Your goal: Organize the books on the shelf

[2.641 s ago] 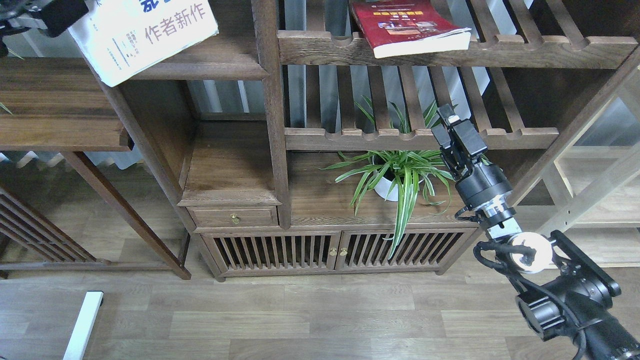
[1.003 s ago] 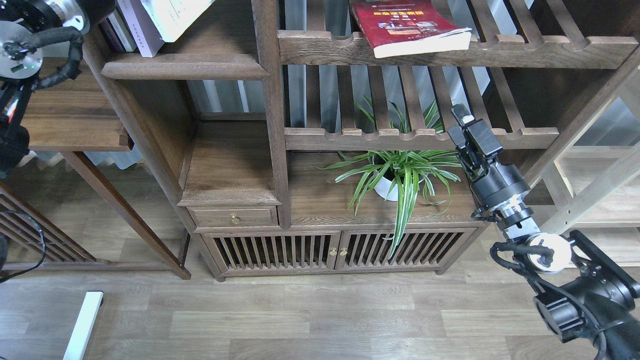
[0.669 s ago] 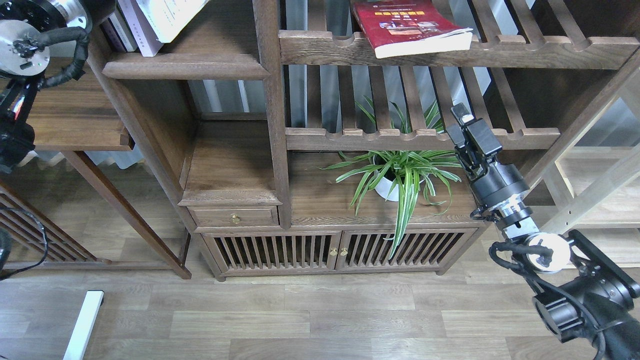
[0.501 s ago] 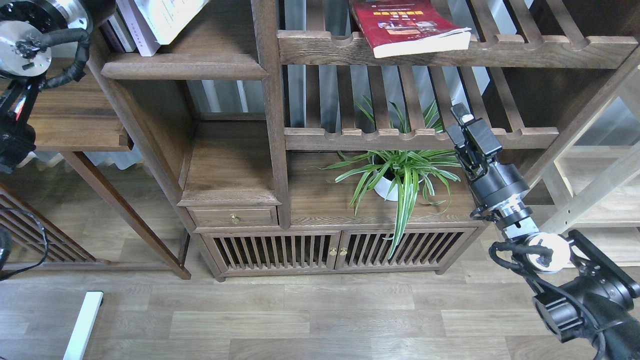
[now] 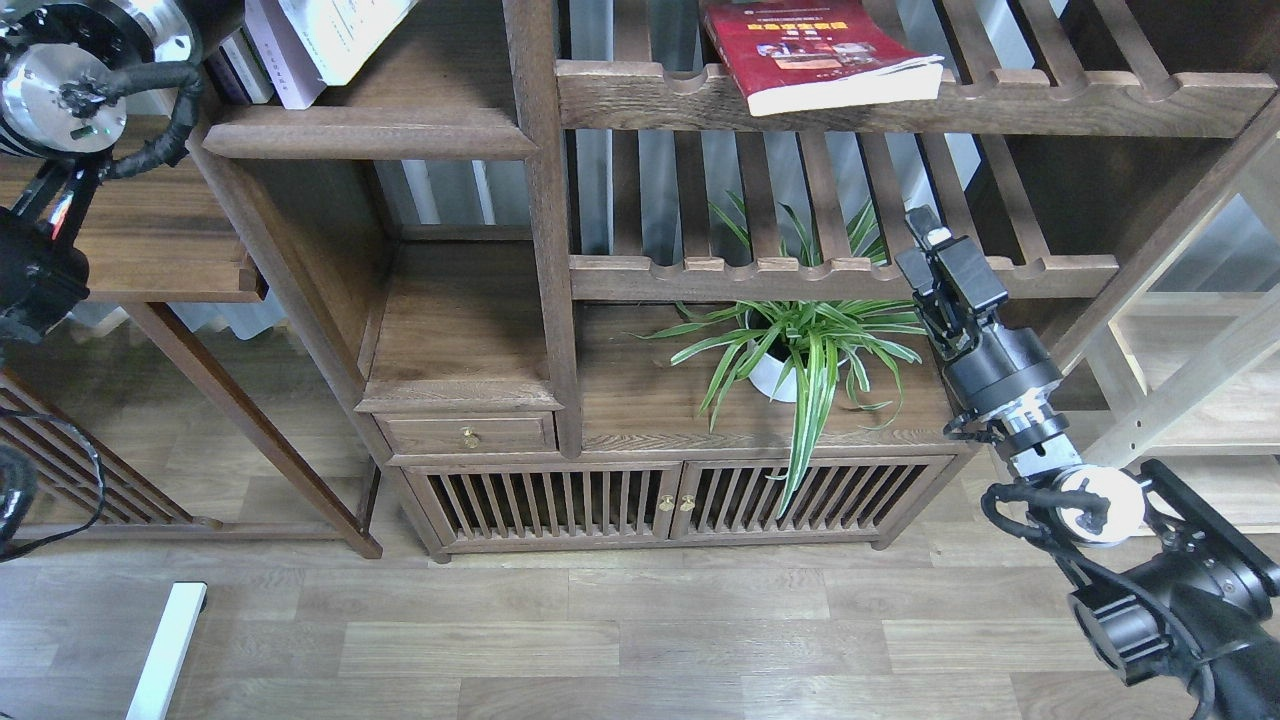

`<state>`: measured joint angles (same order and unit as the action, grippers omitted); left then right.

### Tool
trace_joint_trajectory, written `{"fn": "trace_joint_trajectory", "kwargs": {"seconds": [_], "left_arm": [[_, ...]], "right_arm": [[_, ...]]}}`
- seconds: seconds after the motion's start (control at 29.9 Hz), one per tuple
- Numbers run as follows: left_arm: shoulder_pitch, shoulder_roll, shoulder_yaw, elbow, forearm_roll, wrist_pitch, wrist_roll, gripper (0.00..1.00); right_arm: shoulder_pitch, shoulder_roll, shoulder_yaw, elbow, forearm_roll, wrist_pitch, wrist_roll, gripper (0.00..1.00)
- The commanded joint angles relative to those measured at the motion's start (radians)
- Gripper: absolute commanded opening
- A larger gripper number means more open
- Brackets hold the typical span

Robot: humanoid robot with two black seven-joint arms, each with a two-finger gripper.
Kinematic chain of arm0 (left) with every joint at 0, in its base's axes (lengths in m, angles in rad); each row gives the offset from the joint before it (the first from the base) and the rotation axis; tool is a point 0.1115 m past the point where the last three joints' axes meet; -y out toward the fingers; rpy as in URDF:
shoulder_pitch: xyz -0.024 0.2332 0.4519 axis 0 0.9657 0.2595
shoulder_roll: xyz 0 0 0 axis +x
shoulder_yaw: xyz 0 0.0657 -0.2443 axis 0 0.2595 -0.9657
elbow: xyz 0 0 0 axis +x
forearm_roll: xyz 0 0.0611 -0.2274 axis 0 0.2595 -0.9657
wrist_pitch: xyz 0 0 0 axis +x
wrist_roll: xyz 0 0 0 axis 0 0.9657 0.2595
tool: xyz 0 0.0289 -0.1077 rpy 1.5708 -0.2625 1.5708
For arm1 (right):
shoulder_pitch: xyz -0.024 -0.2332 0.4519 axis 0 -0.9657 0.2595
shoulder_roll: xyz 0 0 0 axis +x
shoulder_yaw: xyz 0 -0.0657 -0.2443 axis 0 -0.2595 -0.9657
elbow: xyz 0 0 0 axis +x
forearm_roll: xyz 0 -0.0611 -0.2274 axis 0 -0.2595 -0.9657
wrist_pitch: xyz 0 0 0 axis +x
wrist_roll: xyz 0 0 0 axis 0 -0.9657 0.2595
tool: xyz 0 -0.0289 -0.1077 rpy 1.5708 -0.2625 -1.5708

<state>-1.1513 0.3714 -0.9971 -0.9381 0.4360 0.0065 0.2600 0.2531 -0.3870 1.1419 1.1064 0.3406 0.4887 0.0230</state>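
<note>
On the dark-brown shelf (image 5: 370, 132) at the top left stand two of the books: a pale lavender one (image 5: 272, 55) and, leaning to its right, a white one (image 5: 340, 30), both cut off by the top edge. The dark red book (image 5: 815, 50) lies flat on the upper slatted rack, its corner overhanging the front rail. My left arm's silver wrist (image 5: 55, 90) sits just left of the shelf; its gripper is beyond the top edge. My right gripper (image 5: 928, 238) points up at the lower slatted rack's rail, holding nothing; how far apart its fingers are cannot be told.
A potted spider plant (image 5: 800, 345) stands on the cabinet top just left of my right arm. A pale wood rack (image 5: 1190, 380) is at the right. A side table (image 5: 150, 240) lies under my left arm. A white bar (image 5: 165, 650) lies on the floor.
The white book, earlier hanging low over the shelf's front left corner, now stands higher up beside the lavender one. My left arm edged right. My right gripper drifted slightly right.
</note>
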Motion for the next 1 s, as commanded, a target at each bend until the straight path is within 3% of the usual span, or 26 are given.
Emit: {"fn": "trace_joint_trajectory", "kwargs": {"seconds": [0.0,0.5,0.77,0.97], "left_arm": [[0.005,0.004,0.023,-0.004,-0.002,-0.002,-0.008,0.07],[0.024,0.017,0.040,0.001,0.001,0.001,-0.038,0.09],[0.033,0.020,0.046,-0.001,0.001,0.029,-0.036,0.30],[0.027,0.020,0.048,-0.005,0.001,0.043,-0.036,0.37]], "right_arm": [[0.000,0.000,0.001,0.001,0.000,0.000,0.000,0.86],[-0.015,0.000,-0.001,0.001,0.000,0.000,0.000,0.86],[-0.015,0.002,-0.001,0.000,0.000,0.000,0.000,0.86],[-0.015,0.002,-0.002,0.000,0.000,0.000,0.000,0.86]]}}
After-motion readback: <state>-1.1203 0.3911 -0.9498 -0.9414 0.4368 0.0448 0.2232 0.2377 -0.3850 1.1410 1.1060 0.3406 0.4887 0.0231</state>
